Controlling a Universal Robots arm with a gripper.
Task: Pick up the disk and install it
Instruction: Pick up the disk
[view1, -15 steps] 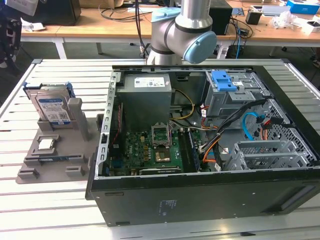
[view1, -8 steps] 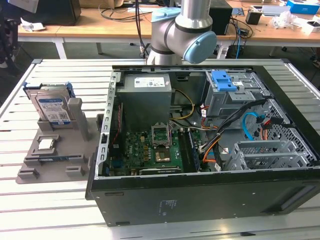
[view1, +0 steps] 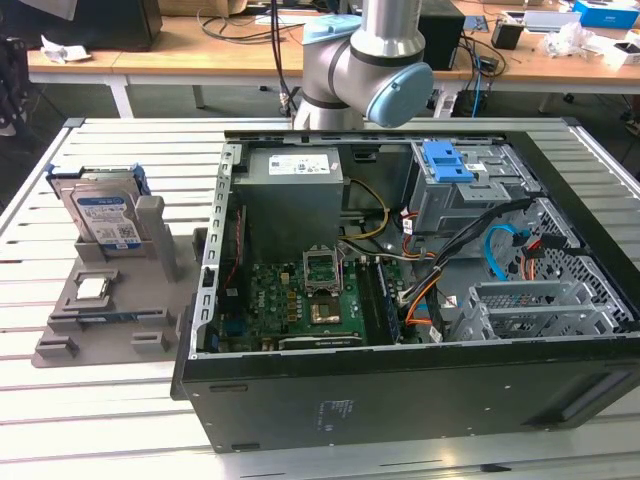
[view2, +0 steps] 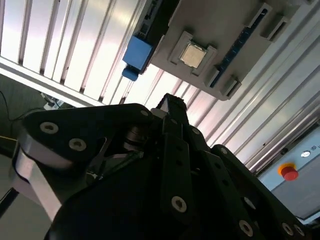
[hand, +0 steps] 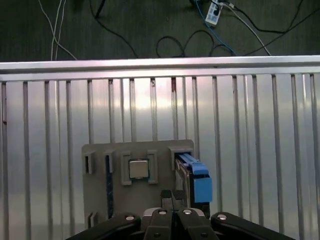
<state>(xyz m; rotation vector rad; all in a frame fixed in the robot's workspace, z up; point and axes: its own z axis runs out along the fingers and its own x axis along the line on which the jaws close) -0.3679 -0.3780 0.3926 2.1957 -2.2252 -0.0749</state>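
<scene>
The disk (view1: 103, 217) stands on edge in a slot of the grey fixture (view1: 60, 305) at the exterior view's left, its white-and-blue label facing forward and blue rails along its sides. In the first wrist view the disk (hand: 194, 180) appears edge-on, far below my gripper (hand: 172, 202). The black fingers sit pressed together with nothing between them. In the second wrist view my gripper (view2: 170, 107) hangs high over the fixture (view2: 225, 25), and a blue rail end of the disk (view2: 137, 54) shows beside it.
A small square processor chip (view1: 92, 288) lies in the fixture next to the disk. The open computer case (view1: 400, 380) fills the exterior view's right, with a grey drive cage (view1: 445, 205) carrying a blue latch (view1: 447, 160). The arm (view1: 365, 65) rises behind the case.
</scene>
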